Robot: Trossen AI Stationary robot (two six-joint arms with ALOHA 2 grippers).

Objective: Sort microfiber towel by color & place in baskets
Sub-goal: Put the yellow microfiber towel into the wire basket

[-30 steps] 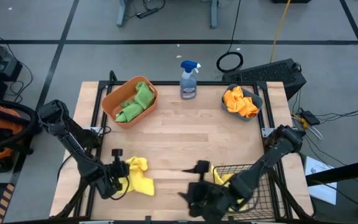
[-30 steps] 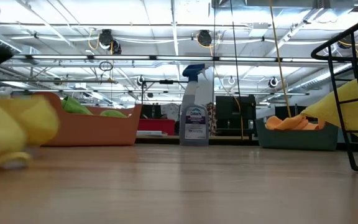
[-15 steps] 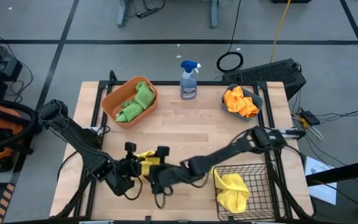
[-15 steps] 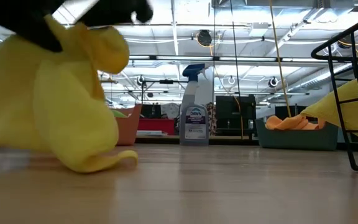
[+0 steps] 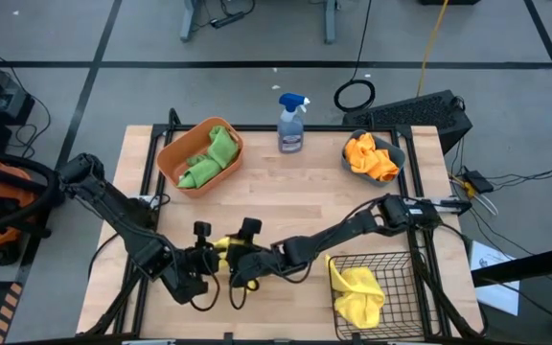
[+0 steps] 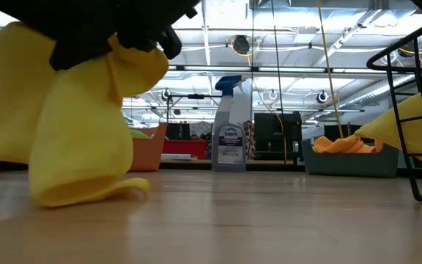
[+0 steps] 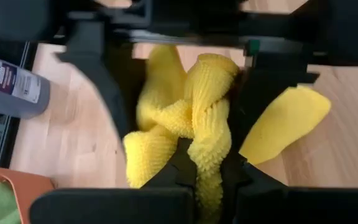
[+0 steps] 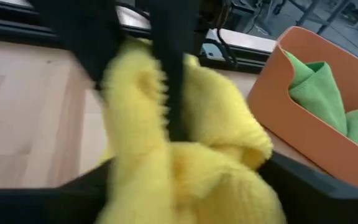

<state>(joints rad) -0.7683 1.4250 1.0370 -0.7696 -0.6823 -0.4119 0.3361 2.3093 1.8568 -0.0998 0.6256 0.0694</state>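
Note:
A yellow towel (image 5: pixel 221 248) hangs bunched between my two grippers near the table's near edge. My left gripper (image 5: pixel 206 258) is shut on it. My right gripper (image 5: pixel 241 260) is open and reaches in from the right, its fingers (image 7: pixel 98 81) standing on either side of the bunch (image 8: pixel 185 155). A second yellow towel (image 5: pixel 356 291) lies in the black wire basket (image 5: pixel 402 287). Green towels (image 5: pixel 211 156) lie in the orange tub (image 5: pixel 175 151), and orange towels (image 5: pixel 370 156) in the teal bin (image 5: pixel 397 163). My left gripper pinches a bunched fold of the yellow towel (image 7: pixel 209 163) between its two fingers, coming from the table's left. The towel hangs below it (image 6: pixel 79 132), with its lower end (image 6: pixel 97 193) on the table. My right gripper: whether its open fingers touch the towel, I cannot tell.
A blue-topped spray bottle (image 5: pixel 291 123) stands at the far edge between tub and bin. The wire basket sits at the near right corner. Bare wood (image 5: pixel 305 206) lies in the table's middle.
My right gripper has swung from the wire basket toward the table's left and now stands around the yellow towel. My left gripper has moved right with the towel and raised it from lying on the table to hanging, only its lower end on the wood.

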